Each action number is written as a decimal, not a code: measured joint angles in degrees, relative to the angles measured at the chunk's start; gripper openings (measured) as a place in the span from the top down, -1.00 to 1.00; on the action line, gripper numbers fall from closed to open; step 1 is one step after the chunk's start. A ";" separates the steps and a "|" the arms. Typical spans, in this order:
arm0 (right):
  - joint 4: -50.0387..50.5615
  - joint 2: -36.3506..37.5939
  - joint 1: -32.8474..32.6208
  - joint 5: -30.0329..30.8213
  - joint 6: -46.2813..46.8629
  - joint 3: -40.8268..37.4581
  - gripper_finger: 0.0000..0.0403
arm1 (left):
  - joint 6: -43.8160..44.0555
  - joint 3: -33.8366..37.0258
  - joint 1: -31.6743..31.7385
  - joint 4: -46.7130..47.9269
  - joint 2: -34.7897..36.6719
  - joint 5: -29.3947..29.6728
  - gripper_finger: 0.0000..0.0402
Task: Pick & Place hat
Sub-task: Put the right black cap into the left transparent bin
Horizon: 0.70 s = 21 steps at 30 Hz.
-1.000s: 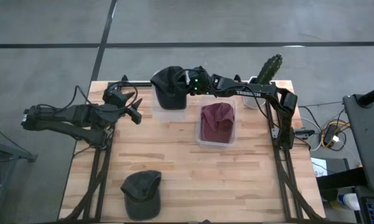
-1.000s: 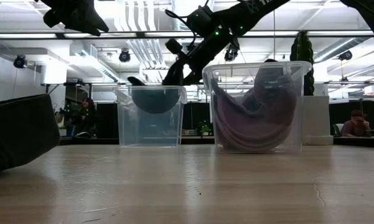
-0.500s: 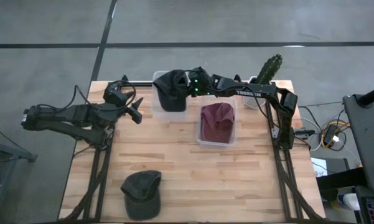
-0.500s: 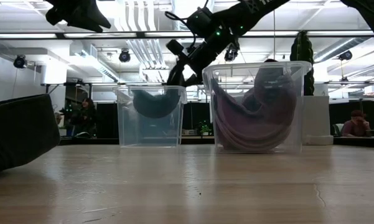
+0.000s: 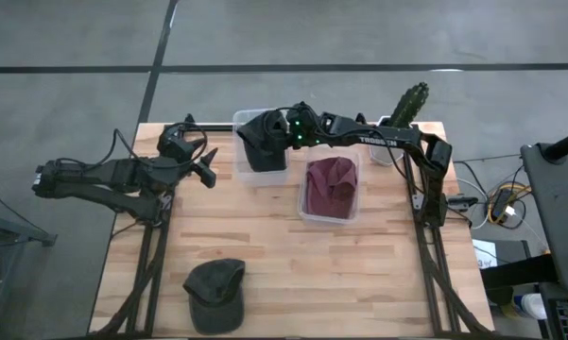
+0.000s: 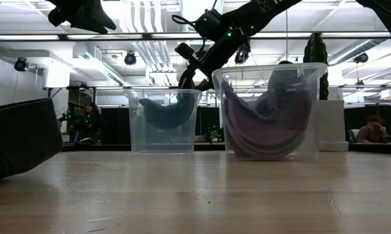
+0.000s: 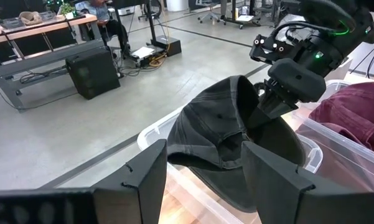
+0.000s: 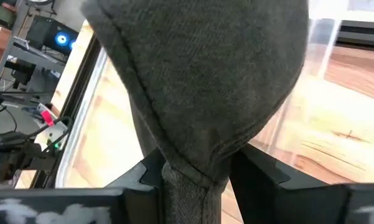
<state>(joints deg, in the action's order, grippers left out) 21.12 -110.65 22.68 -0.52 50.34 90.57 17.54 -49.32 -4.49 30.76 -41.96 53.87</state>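
Note:
A dark grey hat hangs in a clear bin at the table's far middle. It also shows in the low view and the left wrist view. My right gripper is shut on the hat above the bin's right side. A maroon hat lies in a second clear bin to the right. Another dark hat lies by its underside on the table near the front edge. My left gripper is open and empty, raised at the table's far left. My right gripper pinches a fold of the hat's cloth by its seamed edge between its two fingers. The fingers slant down from the table's right. The hat hangs below them inside the bin, tilted, its lowest part clear of the bin's floor.
A green cactus stands at the table's far right corner. The two bins stand close together. Bare wood shows in the table's middle and near right. People and desks show in the room beyond the table.
My right gripper has gone down and a little toward the table's front edge with the hat. The hat has sunk from the bin's rim deeper into the bin and now hangs tilted. The bin has slid a little toward the right.

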 joint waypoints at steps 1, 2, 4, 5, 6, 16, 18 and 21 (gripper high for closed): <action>0.03 0.00 -0.02 -0.16 -0.18 0.19 0.37 | 0.00 0.00 0.01 0.00 -0.14 0.02 0.01; 0.01 0.00 -0.04 -0.24 -0.45 0.35 0.37 | 0.00 0.00 0.01 0.01 -0.29 0.02 0.01; 0.16 0.00 -0.04 -1.06 -0.80 0.76 0.37 | -0.02 0.00 0.01 0.01 -0.70 0.01 0.01; 0.14 0.00 -0.04 -1.61 -0.84 0.80 0.38 | -0.01 0.00 0.00 0.04 -0.89 0.02 0.01; 0.18 0.00 -0.03 -2.12 -0.86 0.80 0.38 | -0.01 0.00 0.01 0.01 -1.11 0.02 0.01; 4.05 -0.07 -0.09 -2.58 -0.89 0.82 0.36 | -0.02 0.00 0.00 0.00 -2.51 0.00 0.01; 4.05 -0.09 -0.28 -2.55 -1.06 0.82 0.36 | -0.01 0.00 0.01 -0.02 -2.59 0.00 0.01; 4.25 -0.10 -0.54 -2.55 -1.49 0.93 0.37 | -0.02 0.00 0.02 -0.02 -2.59 0.00 0.01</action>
<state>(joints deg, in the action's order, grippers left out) 25.36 -110.75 22.14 -3.07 48.85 91.50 17.52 -49.32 -4.47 30.74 -44.56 53.87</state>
